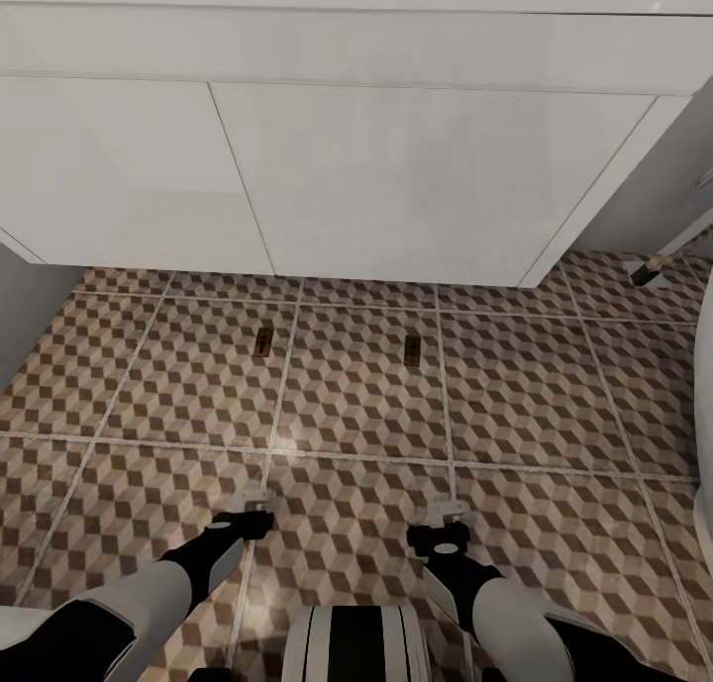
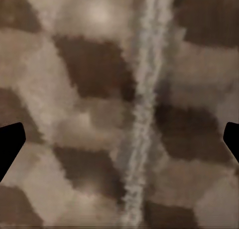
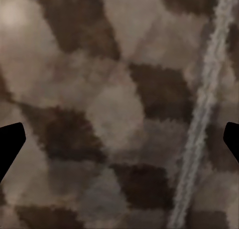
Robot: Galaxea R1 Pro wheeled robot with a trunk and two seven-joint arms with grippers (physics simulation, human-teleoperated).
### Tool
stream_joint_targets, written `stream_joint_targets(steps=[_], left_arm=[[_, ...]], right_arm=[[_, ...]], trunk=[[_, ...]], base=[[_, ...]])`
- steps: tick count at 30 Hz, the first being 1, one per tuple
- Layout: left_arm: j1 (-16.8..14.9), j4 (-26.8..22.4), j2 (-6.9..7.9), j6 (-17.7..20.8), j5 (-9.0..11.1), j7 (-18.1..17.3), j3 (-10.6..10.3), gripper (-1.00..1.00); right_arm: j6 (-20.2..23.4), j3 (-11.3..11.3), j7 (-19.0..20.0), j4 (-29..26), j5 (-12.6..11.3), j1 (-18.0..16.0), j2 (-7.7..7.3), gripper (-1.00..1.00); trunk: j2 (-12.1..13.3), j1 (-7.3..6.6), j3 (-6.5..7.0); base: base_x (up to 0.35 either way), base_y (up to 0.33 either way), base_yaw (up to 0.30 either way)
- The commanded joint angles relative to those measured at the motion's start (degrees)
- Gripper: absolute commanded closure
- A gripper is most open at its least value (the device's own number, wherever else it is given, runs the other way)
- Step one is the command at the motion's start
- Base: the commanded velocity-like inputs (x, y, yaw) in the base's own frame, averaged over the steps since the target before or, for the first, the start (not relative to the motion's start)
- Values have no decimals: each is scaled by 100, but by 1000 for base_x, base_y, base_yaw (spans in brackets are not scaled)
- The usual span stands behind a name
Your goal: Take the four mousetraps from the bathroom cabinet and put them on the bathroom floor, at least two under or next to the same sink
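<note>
Both pincers, left pincer (image 1: 254, 509) and right pincer (image 1: 446, 521), hang empty and spread just above the bathroom floor (image 1: 535, 405). Two mousetraps, one mousetrap (image 1: 262, 341) and another mousetrap (image 1: 413, 350), already lie beside the white vanity (image 1: 396, 167); presumably two remain to fetch.

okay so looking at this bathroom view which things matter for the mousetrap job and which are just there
Part of the job:
left mousetrap and right mousetrap, both flat on the bathroom floor
white vanity behind them
left gripper, right gripper, both empty

Just there:
dark-tipped object at the right edge
</note>
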Motion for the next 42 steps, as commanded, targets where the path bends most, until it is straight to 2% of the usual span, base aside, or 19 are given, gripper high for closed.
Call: stream_joint_targets(steps=[1,16,26,42], left_arm=[[1,1,0,16,48,29,-48,-100],[5,44,-94,16,66,-5,-43,-100],[6,46,-97,16,66,-15,-42,-100],[4,46,-98,49,77,-5,-38,-100]], right_arm=[[-21,-49,-17,6,49,-2,1,-100],[-25,-49,-18,-1,62,0,1,-100],[-25,-49,-15,-4,60,0,1,-100],[-24,-56,-13,-4,60,0,1,-100]], trunk=[[-1,-1,-3],[-1,-1,-3],[-1,-1,-3],[20,-42,352]], base=[[0,0,0],[0,0,0],[0,0,0],[0,0,0]])
